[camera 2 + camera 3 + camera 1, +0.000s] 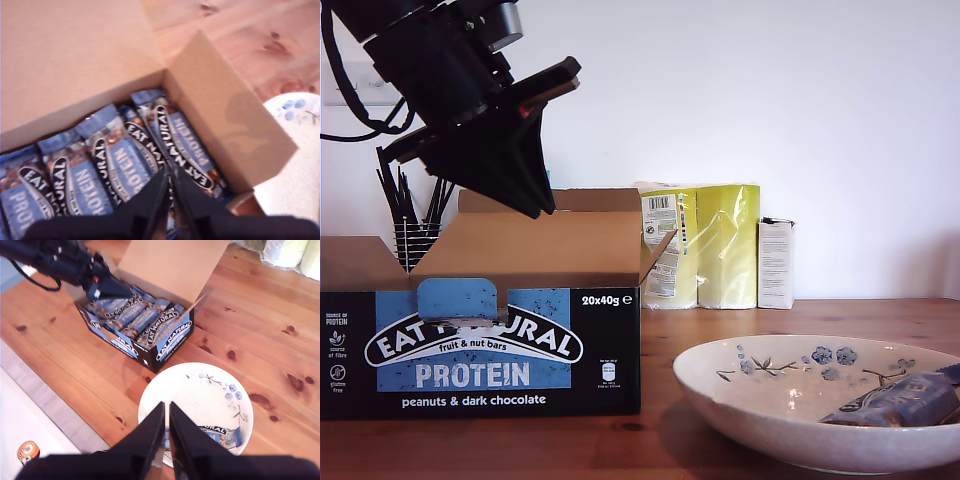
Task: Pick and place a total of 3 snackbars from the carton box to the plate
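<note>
The carton box (510, 350) stands open at the exterior view's left, with several navy snackbars (125, 165) packed in a row inside it. My first gripper (169, 192) hangs just above those bars near the box's end wall, its fingers together and nothing between them; in the exterior view my first gripper (532, 205) points down over the open flaps. The flowered plate (770, 400) sits at the exterior view's right with a snackbar (898, 400) lying in it. My second gripper (165, 432) hovers shut high above the plate (190, 390), partly hiding that bar (222, 434).
Against the wall behind the carton stand a yellow pack (705, 245), a small white box (776, 262) and a black wire holder of dark sticks (410, 225). The wooden table's edge (55, 400) runs close to the carton, with a white surface beyond.
</note>
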